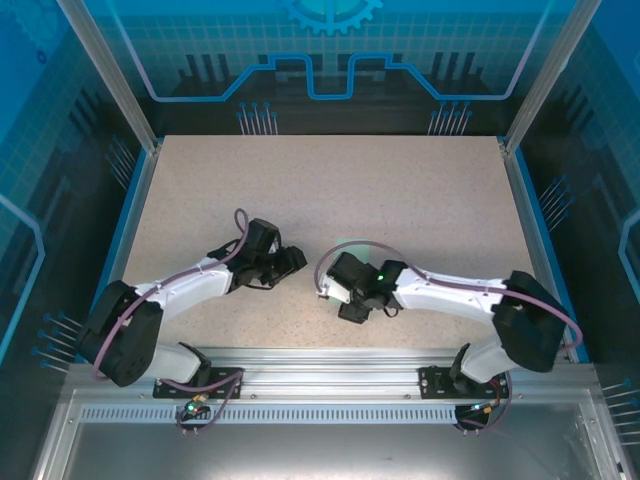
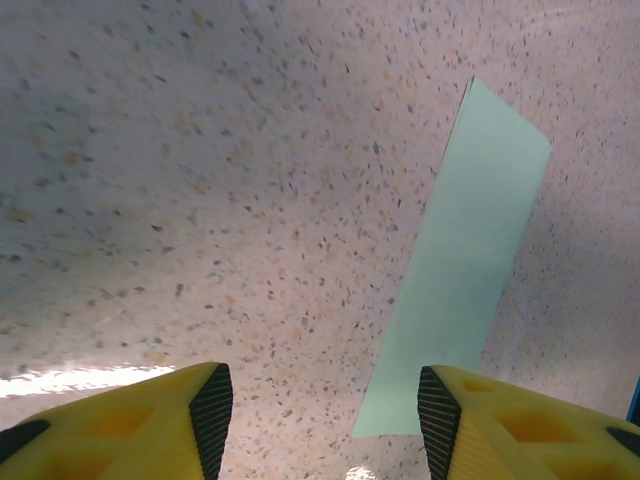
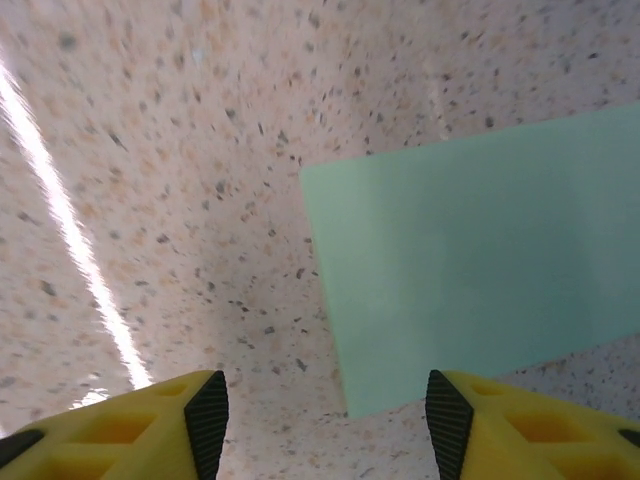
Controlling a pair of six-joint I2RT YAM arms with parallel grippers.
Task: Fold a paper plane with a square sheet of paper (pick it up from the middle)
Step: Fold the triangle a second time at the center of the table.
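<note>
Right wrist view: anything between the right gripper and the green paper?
Nothing. In the right wrist view, the stretch from the right gripper to the green paper is bare speckled tabletop.

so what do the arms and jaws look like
Both the left arm and right arm have white links, black joints and greyish-purple cables looped alongside. A green light glows on the right wrist. The jaws are yellow with black ribbed pads.

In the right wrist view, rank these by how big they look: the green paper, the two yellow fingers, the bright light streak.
1. green paper
2. yellow fingers, alike to each other and enlarged by nearness to the camera
3. light streak
</note>
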